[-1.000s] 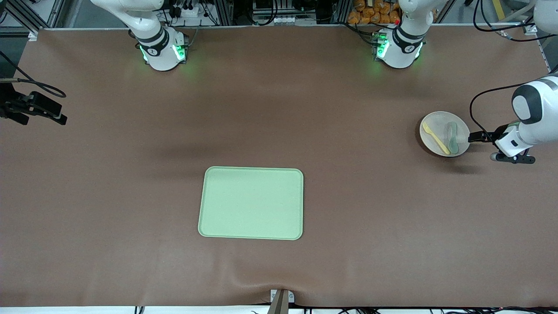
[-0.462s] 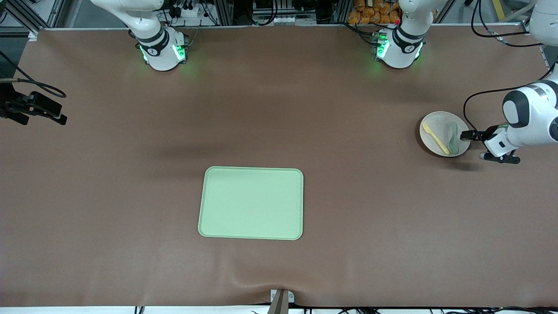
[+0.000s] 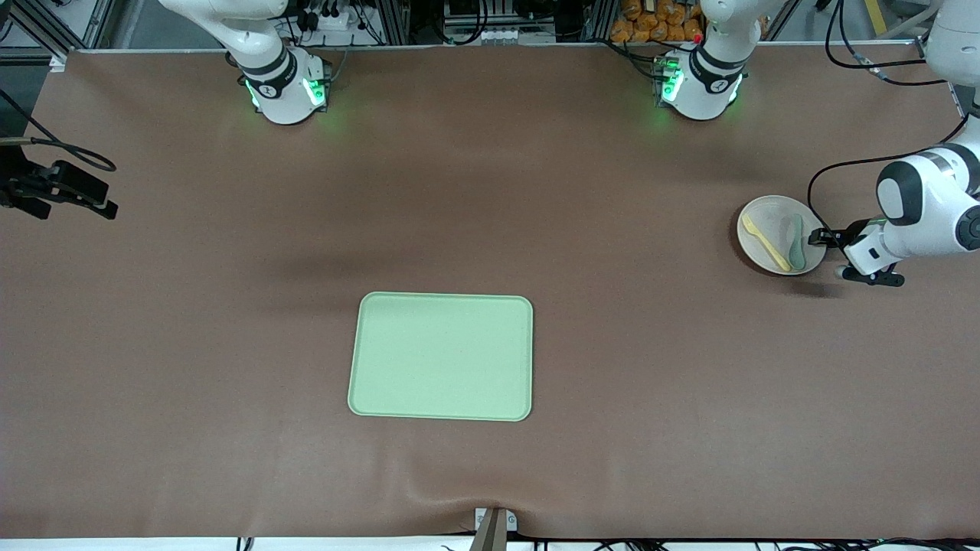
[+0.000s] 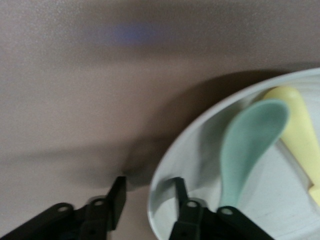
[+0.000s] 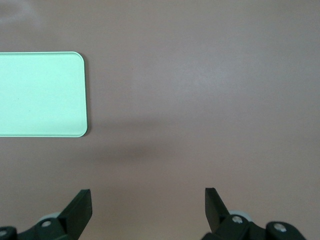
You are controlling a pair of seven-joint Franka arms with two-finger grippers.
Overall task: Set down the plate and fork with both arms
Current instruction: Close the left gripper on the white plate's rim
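The cream plate (image 3: 772, 220) lies near the left arm's end of the table, with the pale-yellow fork (image 3: 766, 242) and a grey-green spoon (image 3: 796, 242) on it. My left gripper (image 3: 821, 237) is low at the plate's rim. In the left wrist view, the left gripper (image 4: 148, 197) is open. One finger is inside the plate (image 4: 200, 150) and the other is outside over the table. The spoon (image 4: 250, 145) and fork (image 4: 300, 130) lie just ahead of it. My right gripper (image 5: 147, 210) is open and empty, high over bare table, and shows at the left edge of the front view.
The light-green tray (image 3: 442, 357) lies at the table's middle, nearer to the front camera, and it also shows in the right wrist view (image 5: 40, 95). The black device with a cable (image 3: 57, 191) at the right arm's end of the table is my right gripper, held high.
My left gripper has moved in toward the plate and now straddles its rim. The plate, fork and spoon have not moved.
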